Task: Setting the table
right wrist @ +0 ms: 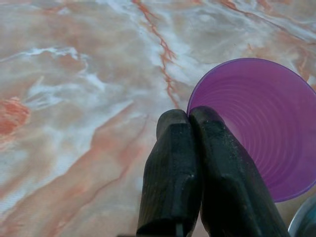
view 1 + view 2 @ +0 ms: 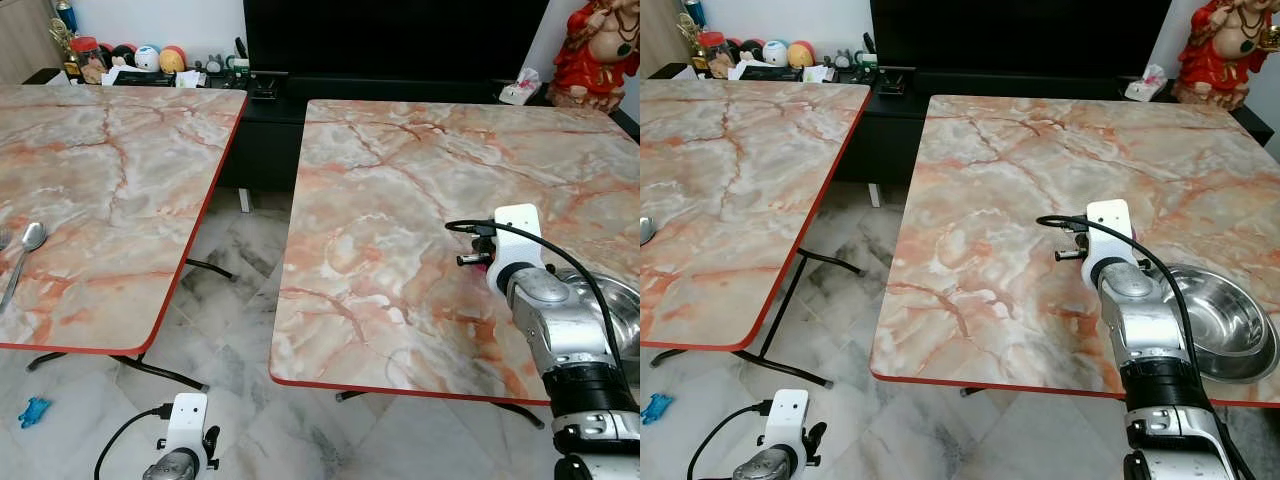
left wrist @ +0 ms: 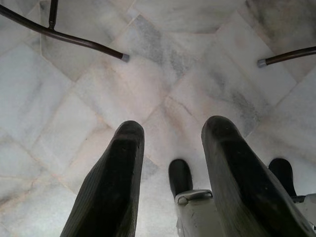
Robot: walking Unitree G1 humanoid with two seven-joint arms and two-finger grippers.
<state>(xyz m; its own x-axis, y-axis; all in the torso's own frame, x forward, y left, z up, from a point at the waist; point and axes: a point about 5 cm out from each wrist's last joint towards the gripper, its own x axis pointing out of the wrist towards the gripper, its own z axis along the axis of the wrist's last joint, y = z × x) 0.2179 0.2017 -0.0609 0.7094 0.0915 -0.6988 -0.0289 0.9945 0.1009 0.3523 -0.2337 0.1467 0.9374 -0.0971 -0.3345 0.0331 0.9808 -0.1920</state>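
Over the right worktop (image 2: 980, 180): the right gripper (image 1: 190, 118) hangs above the marble top, near its middle, carrying a purple cup (image 1: 261, 128).
Right fingers (image 1: 170, 163): pressed together on the cup's rim, 1 finger outside the wall and 1 inside by the look of it, with no gap between them beyond the thin wall.
Why held so: pinching the rim lets the cup hang mouth-up, so it can be lowered straight onto the worktop; this is my reading, not something seen.
Cup position: mouth open toward the wrist camera, ribbed inside, apparently empty; whether its base already touches the worktop I cannot tell.
Steel bowl (image 2: 1225, 325): sits on the same worktop just beside the right arm, toward the right edge, so the cup seems meant to join it as 1 place setting.
Spoon (image 2: 25, 250): lies on the left worktop (image 2: 110, 170) near its left edge, well apart from the bowl and cup.
Left gripper (image 3: 170, 148): hangs idle low over the tiled floor (image 3: 197, 74), between the 2 worktops' legs.
Left fingers (image 3: 113, 182): spread apart, holding nothing.
Step in hand: likely placing the cup beside the bowl; the setting looks only partly done.
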